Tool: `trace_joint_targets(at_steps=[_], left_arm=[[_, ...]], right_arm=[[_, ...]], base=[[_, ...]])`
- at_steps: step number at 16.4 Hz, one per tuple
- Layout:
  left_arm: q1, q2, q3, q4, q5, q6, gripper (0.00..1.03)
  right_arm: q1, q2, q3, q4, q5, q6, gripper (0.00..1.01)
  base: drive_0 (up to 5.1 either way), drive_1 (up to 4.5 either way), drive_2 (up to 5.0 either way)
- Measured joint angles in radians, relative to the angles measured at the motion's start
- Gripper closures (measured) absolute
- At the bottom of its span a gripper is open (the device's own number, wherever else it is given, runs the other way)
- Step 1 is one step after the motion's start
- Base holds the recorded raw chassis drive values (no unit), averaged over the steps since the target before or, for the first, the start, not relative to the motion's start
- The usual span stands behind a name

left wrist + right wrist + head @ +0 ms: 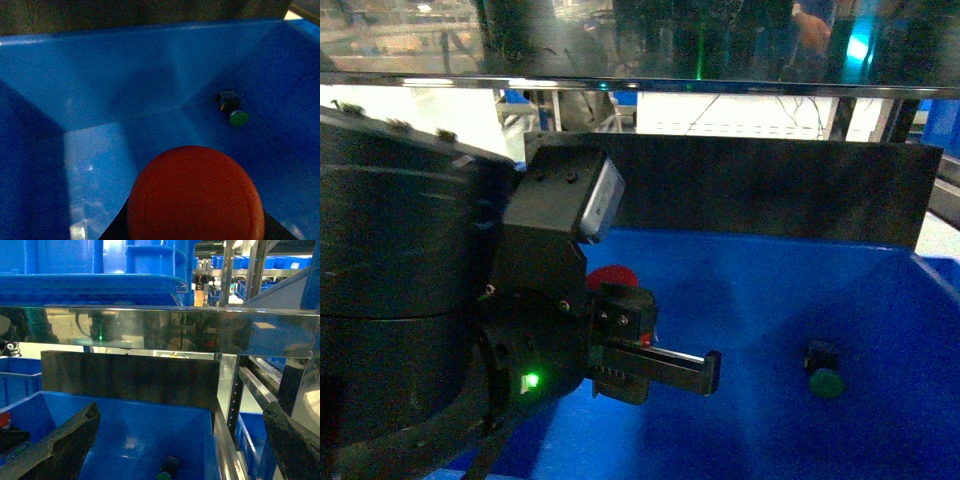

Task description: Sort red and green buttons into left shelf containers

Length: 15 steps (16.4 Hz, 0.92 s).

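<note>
Red and wide, the mushroom-capped plastic push-button (195,195) sits held in my left end effector (705,372) above the deep blue plastic bin (115,70) where the green round-capped button (826,381) lies, feeling light, rigid, slick-topped, best pinched at its body.

Shelf surroundings
A dark back panel (760,190) stands at the far side, under a shiny metal shelf rail (165,330).

head: we look down into the blue bin (880,300) past our left arm | left wrist: close inside it | right wrist: farther back, level | shared: the bin
</note>
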Motion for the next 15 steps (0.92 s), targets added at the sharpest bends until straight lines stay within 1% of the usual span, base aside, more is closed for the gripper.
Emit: trace_joint_targets(at_steps=[3,4,5,6,7,8,9,12,15], left_arm=[[0.023,0.088,0.047,-0.008,0.0,-0.004,0.79],[0.035,0.116,0.066,-0.007,-0.001,-0.021,0.79],[0.049,0.137,0.087,-0.013,-0.016,-0.043,0.78],[0.055,0.143,0.09,-0.001,-0.013,-0.056,0.68],[0.056,0.142,0.098,0.014,-0.01,-0.075,0.51],[0.051,0.139,0.1,0.025,-0.019,-0.099,0.19],[0.046,0.096,0.077,0.033,-0.021,-0.107,0.05],[0.047,-0.015,0.006,0.04,-0.032,-0.103,0.05],[0.062,-0.113,-0.072,0.039,-0.043,-0.087,0.05]], right_arm=[[0.0,0.0,0.0,0.0,0.0,0.0,0.03],[0.0,0.0,0.0,0.0,0.0,0.0,0.03],[0.0,0.0,0.0,0.0,0.0,0.0,0.03],[0.0,0.0,0.0,0.0,0.0,0.0,0.03],[0.0,0.0,0.0,0.0,0.0,0.0,0.03],[0.0,0.0,0.0,0.0,0.0,0.0,0.03],[0.0,0.0,0.0,0.0,0.0,0.0,0.03],[0.0,0.0,0.0,0.0,0.0,0.0,0.03],[0.0,0.0,0.0,0.0,0.0,0.0,0.03]], base=[[0.0,0.0,0.0],[0.0,0.0,0.0],[0.0,0.0,0.0],[0.0,0.0,0.0],[0.0,0.0,0.0],[0.0,0.0,0.0],[0.0,0.0,0.0],[0.0,0.0,0.0],[0.0,0.0,0.0]])
